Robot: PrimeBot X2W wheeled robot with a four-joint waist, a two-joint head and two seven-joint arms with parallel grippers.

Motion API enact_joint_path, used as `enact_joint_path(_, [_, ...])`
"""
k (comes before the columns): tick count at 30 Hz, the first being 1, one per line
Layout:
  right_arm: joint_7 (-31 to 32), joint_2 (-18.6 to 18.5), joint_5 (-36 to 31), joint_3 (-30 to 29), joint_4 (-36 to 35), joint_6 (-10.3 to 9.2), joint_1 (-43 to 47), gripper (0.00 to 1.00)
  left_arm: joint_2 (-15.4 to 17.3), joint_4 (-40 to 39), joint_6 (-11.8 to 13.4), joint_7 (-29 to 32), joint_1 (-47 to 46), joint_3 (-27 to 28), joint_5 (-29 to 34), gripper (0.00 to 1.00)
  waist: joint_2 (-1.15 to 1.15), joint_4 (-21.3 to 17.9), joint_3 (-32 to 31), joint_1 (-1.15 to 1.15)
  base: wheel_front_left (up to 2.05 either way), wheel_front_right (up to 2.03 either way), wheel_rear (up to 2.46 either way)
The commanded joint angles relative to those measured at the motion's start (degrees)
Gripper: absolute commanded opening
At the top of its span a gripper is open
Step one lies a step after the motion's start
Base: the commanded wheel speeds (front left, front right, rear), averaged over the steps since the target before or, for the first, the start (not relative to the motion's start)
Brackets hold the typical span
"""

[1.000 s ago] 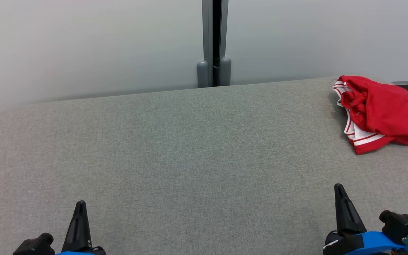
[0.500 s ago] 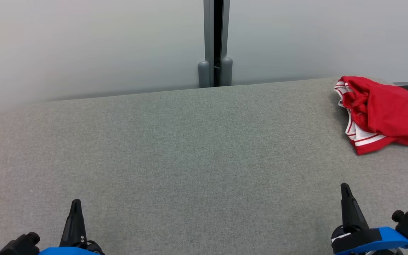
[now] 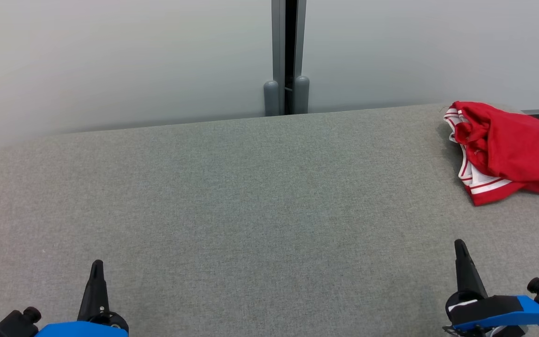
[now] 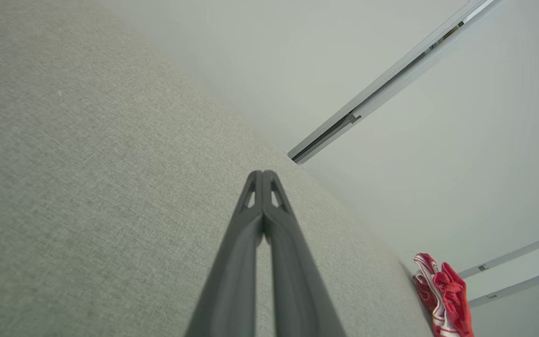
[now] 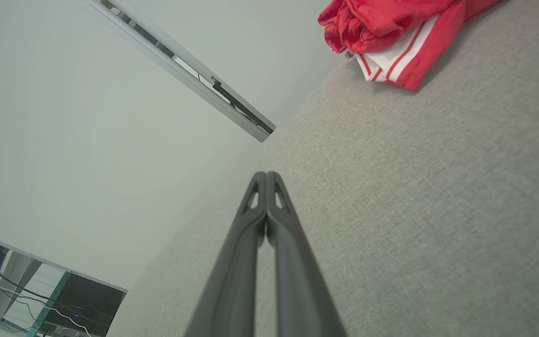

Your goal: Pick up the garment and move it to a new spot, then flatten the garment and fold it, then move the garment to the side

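**Operator:** Position of the crumpled red garment with white striped trim (image 3: 508,150)?

**Technician:** It lies bunched in a heap at the far right corner of the grey fabric-covered table (image 3: 251,210). The striped trim faces left.

**Operator:** Left gripper (image 3: 96,267) condition?

**Technician:** It is at the near left. The two dark fingers are pressed together tip to tip with nothing between them, and it is well apart from the garment.

**Operator:** Right gripper (image 3: 460,243) condition?

**Technician:** It is at the near right, fingers likewise together and empty. The garment lies farther off and slightly right of it, not touching.

**Operator:** Behind the table?

**Technician:** Pale wall panels, joined by a grey vertical post (image 3: 288,56).
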Motion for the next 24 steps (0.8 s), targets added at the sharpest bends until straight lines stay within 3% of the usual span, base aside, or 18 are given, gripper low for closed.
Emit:
enact_joint_path(1, [0.3, 0.1, 1.3, -0.3, -0.7, 0.00, -1.3, 0.00, 0.5, -0.6, -0.4, 0.3, -1.5, 0.4, -1.3, 0.00, 0.00, 0.0, 0.0, 0.00, 0.00, 0.00, 0.00])
enact_joint_path(24, [4.3, 0.2, 16.8, -1.6, -0.6, 0.00, -2.3, 0.00, 0.6, -0.1, -1.8, 4.2, -2.8, 1.7, -16.7, 0.00, 0.00, 0.4, -0.1, 0.00, 0.00, 0.00, 0.00])
